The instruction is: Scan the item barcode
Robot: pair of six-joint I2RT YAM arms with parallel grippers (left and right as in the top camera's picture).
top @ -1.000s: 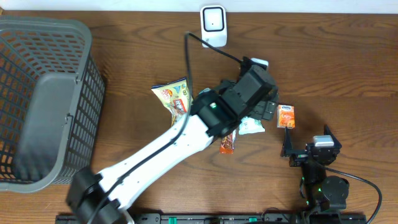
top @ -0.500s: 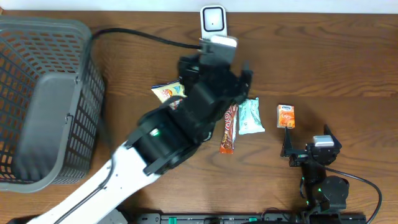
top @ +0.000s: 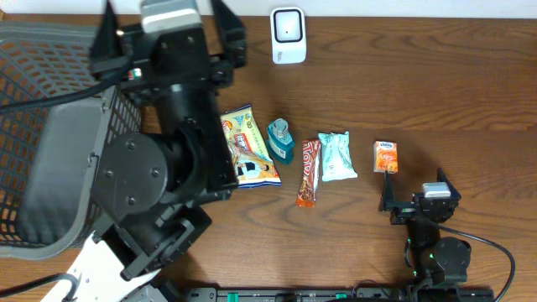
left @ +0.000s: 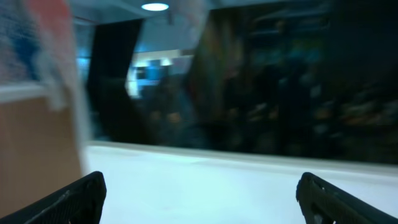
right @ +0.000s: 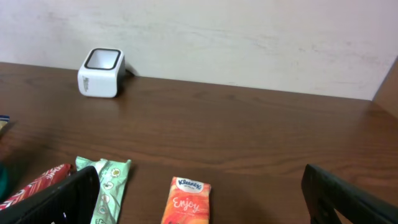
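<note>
Nothing is at the white box-shaped barcode scanner [top: 288,35] at the table's far edge, and no claw holds anything. So from this moment alone I cannot tell whether any barcode has been read.

5 candidates lie in a row in front of the scanner:
- the yellow printed snack bag [top: 247,147]
- a small teal bottle-like item [top: 279,141] just beside it
- the red-brown wrapped candy bar [top: 309,172]
- the pale green tissue pack [top: 337,157]
- the orange Kleenex tissue pack [top: 385,156], nearest the right arm

Whichever one is meant, it has yet to be picked up and presented with its barcode facing the scanner window.

The left gripper [top: 168,25] is raised high towards the camera, above the rim of the grey plastic mesh basket [top: 50,50]. Its jaws are spread wide and empty, and its wrist view shows only a blurred room between the fingertips. The right gripper [top: 415,191] rests low at the near right, also spread wide with nothing in it.

Against the earlier frames, the left arm has swung from over the middle of the row, close to the scanner, out to the left and upward. The teal item and most of the snack bag are now uncovered — before, the arm hid that spot. The right arm has not moved.
</note>
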